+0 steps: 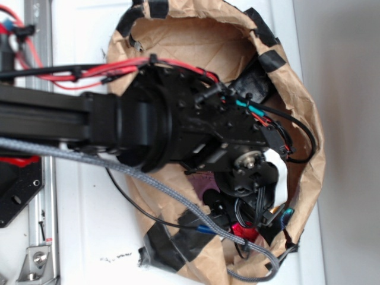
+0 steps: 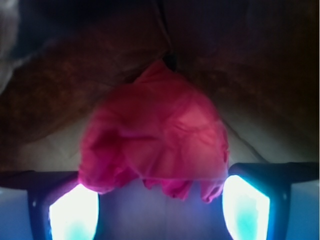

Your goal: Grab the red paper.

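Reaching down into a brown paper bag (image 1: 178, 41), the gripper (image 2: 159, 202) has its two fingers (image 2: 74, 212) spread apart, one at each lower corner of the wrist view, glowing white-blue from glare. The red paper (image 2: 155, 137), a wrinkled wad, sits just ahead of the open jaws with its lower edge between the fingertips; whether either finger touches it cannot be told. Behind the wad lies the brown, creased inner wall of the bag. From the exterior view the black arm (image 1: 148, 127) covers most of the bag's opening, and only a small red patch shows near the bag's lower edge. Black tape (image 1: 172, 246) patches the bag's rim. Red wires (image 1: 101, 71) and a grey braided cable (image 1: 89, 157) run along the arm. The bag rests on a white tabletop (image 1: 83, 219). No readable writing or label appears anywhere.
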You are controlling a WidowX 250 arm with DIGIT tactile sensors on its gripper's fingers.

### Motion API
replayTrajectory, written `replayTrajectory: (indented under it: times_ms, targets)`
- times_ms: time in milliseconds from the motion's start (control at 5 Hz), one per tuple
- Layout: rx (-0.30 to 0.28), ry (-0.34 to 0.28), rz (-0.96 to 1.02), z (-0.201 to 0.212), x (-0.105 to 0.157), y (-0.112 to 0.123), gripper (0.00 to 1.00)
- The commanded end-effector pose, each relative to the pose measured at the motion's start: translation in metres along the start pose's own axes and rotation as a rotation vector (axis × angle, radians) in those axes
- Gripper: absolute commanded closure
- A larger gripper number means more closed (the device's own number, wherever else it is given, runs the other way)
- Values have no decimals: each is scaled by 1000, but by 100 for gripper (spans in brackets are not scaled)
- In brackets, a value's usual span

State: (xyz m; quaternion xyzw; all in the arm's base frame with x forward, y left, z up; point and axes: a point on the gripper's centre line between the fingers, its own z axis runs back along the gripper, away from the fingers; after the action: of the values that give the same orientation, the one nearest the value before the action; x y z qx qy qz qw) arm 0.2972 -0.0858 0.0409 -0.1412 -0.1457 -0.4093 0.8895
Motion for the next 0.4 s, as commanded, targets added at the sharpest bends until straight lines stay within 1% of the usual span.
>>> replayTrajectory:
  times_ms: [0, 200]
  targets:
    - [51, -25, -3, -8, 25, -7, 100]
    - [61, -16, 24, -1, 15, -5, 100]
